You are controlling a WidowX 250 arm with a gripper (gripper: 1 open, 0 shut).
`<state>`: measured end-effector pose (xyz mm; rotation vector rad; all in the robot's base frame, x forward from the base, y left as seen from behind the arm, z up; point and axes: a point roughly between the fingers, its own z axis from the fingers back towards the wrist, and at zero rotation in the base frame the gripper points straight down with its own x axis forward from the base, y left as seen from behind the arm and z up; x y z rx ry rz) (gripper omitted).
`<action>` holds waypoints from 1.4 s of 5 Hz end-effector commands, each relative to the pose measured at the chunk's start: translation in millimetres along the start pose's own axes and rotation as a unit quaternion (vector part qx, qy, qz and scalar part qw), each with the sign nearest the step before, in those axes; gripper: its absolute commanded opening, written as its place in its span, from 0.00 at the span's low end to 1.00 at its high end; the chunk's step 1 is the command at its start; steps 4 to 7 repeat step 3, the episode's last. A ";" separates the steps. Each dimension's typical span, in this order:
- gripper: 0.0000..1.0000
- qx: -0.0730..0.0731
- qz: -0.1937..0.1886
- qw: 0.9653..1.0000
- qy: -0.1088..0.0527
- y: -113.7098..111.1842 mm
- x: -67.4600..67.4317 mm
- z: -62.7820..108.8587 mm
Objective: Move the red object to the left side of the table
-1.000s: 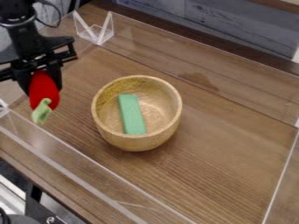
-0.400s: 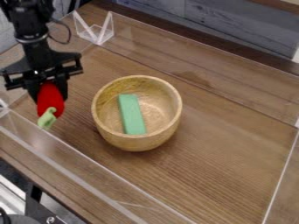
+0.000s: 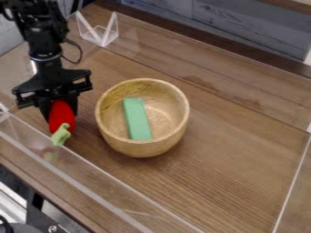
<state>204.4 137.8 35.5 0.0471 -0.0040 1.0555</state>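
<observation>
**Nearly down: red object lowered toward the left side of the tabletop**

Camera view, only one view available. The gripper (image 3: 56,100) points straight down, its jaws closed around the upper part of the red object (image 3: 60,114). The object hangs tilted, its pale green stub lowest and at or very close to the wood of the tabletop (image 3: 231,136); actual contact cannot be resolved. It sits just beside the wooden bowl (image 3: 144,116), on the bowl's left, and near the clear acrylic wall (image 3: 145,205) at the front edge.

Change over the last second: the gripper and its load have dropped markedly and drifted slightly rightward in the picture, toward the bowl. A second ago the object hung clear above the surface; now it is almost on it. The grip looks unchanged throughout. The bowl and the green block (image 3: 136,118) lying inside it have not moved.

Judgement: the carrying stage appears finished and the placing stage is under way. The object is already over the left part of the tabletop, so what remains is likely a release and a withdrawal.

Count: one gripper, one red object, one wooden bowl, one green block, one tabletop edged by clear walls.
</observation>
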 end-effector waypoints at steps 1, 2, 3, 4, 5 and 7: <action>0.00 -0.005 0.011 1.000 -0.018 -6.2 18.3 1.8; 0.00 -0.001 0.023 1.000 -0.015 -7.1 25.5 -4.4; 0.00 0.003 0.015 1.000 -0.013 1.7 27.2 -9.3; 0.00 0.003 0.015 1.000 -0.013 1.7 27.2 -9.3; 0.00 0.003 0.015 1.000 -0.013 1.7 27.2 -9.3; 0.00 0.003 0.015 1.000 -0.013 1.7 27.2 -9.3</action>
